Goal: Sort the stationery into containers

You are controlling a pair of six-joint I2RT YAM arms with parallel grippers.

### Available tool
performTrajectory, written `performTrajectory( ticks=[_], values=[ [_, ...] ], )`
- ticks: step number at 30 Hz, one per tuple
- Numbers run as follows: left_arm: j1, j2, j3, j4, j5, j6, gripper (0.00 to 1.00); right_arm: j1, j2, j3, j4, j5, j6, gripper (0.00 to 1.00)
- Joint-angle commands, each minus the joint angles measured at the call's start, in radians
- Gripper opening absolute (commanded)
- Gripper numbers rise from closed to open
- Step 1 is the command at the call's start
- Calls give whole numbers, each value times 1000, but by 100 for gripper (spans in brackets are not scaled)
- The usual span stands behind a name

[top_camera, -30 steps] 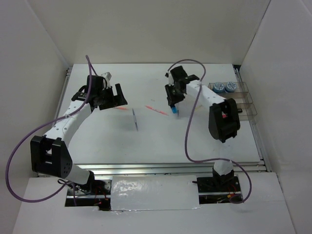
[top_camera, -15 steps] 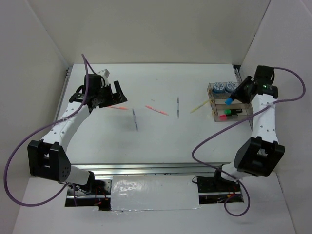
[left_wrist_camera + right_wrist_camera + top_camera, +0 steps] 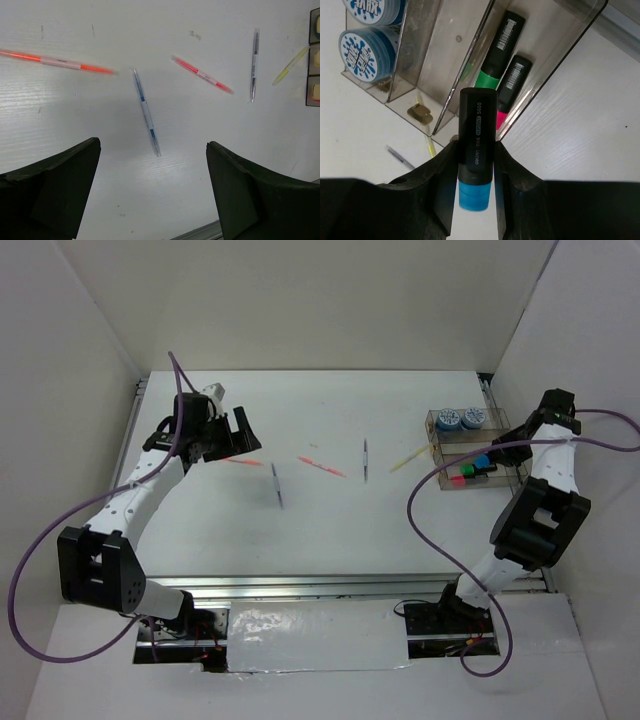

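Lettering on blue-capped highlighter point(image 3: 477, 125) gripped by right pincer point(image 3: 475, 155) reads only wrist-side; left pincer point(image 3: 152, 144) gapes.

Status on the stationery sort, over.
Left end effector open, empty, above thin pen. Right end effector shut on blue-capped highlighter, at the tray. Green highlighter, pink highlighter already in. No obstruction seen.

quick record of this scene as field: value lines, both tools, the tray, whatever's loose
left tool: open, empty, above the loose pens
right tool: shut on blue-capped highlighter, at the tray's edge
tray: tape rolls in one end compartment; green-capped highlighter and pink-capped highlighter in the opposite end
loose: two orange sticks, two pens, one yellow stick
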Motion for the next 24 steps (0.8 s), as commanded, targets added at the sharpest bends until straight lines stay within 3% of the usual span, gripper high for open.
performTrajectory(
  ticks=[1, 11, 17, 24],
  values=[
    [1, 8, -3, 37, 3, -7, 99, -2, 24, 33, -2, 8, 59, 2],
    [3, 45, 11, 32, 7, -17, 99, 65, 60, -33, 26, -45, 156, 4],
    [1, 45, 8, 31, 2, -15, 99, 67, 99, -48, 32, -14, 172, 11],
    [3, 61, 9, 34, 2, -18, 99, 68, 121, -59, 33, -15, 188, 36]
  ],
)
